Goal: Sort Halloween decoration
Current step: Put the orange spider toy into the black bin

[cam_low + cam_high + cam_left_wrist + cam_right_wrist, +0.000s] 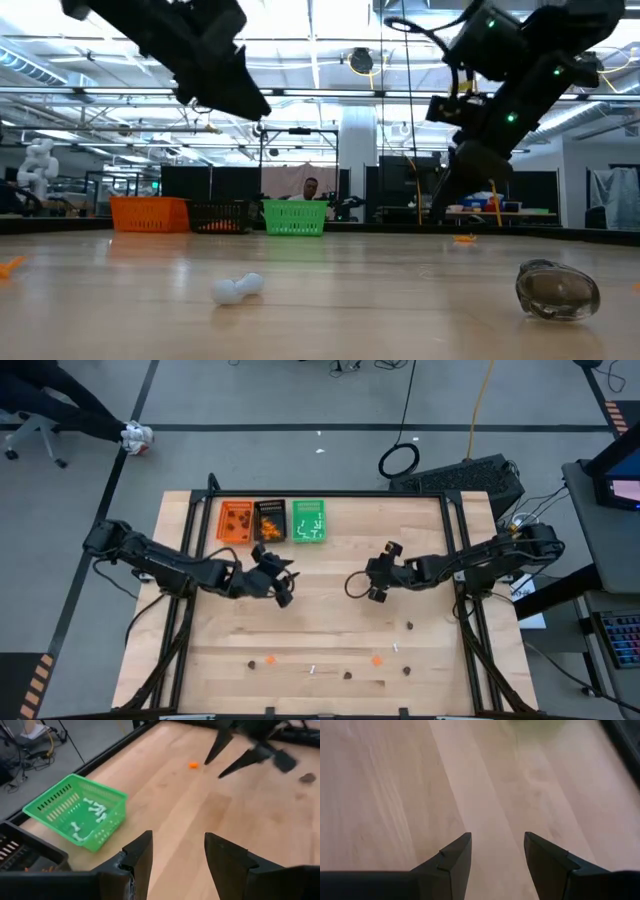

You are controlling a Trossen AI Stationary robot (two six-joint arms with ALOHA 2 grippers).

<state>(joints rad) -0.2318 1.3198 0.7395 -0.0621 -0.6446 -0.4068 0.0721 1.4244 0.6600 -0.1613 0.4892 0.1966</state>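
No legible writing; trays seemingly unlabelled.

Three trays side by side at counter back, left hand just before them, right hand mid-counter, trinkets scattered along front

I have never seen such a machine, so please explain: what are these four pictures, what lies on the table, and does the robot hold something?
They show one moment from four cameras: one above the table, one at table height, and one on each arm's wrist. Two dark robot arms work over a wooden table. The left gripper hangs near three small trays: an orange tray, a black tray and a green tray holding white sticks. The right gripper hangs over the middle of the table. Both are open and hold nothing. Small trinkets lie loose near the table's front edge, such as an orange blob and a dark blob.
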